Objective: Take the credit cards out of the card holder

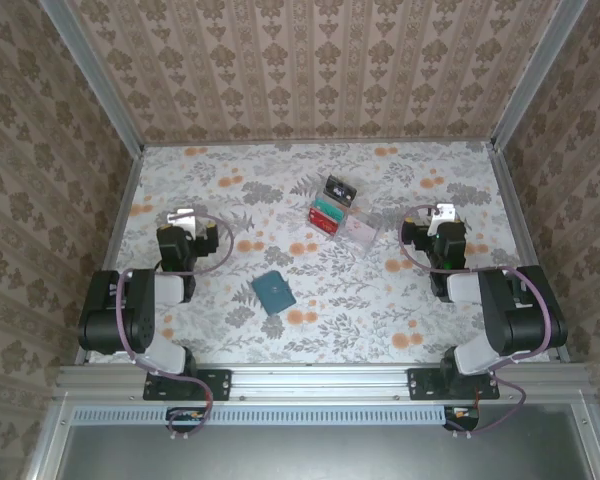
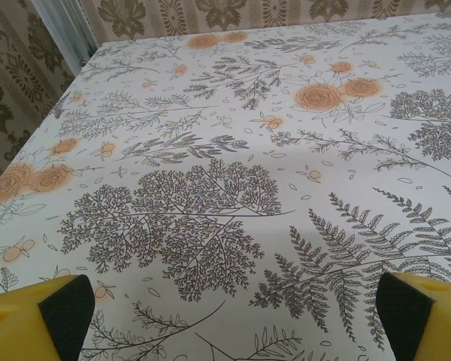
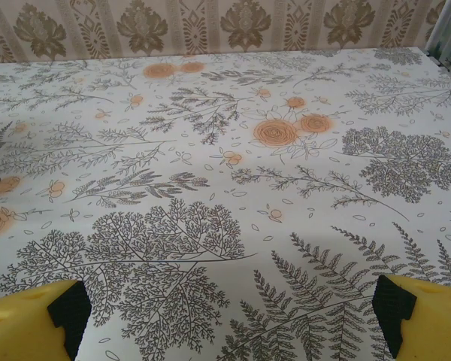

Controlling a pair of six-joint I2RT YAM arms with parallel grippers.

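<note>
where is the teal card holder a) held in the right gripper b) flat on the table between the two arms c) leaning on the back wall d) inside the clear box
b: the card holder lies flat on the table between the left arm and the right arm, apart from the clear box

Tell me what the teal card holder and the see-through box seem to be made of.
The card holder looks like matte leather or imitation leather: even teal, no glare; too small to be sure. The box looks like clear hard plastic: the patterned table shows through its walls.
</note>
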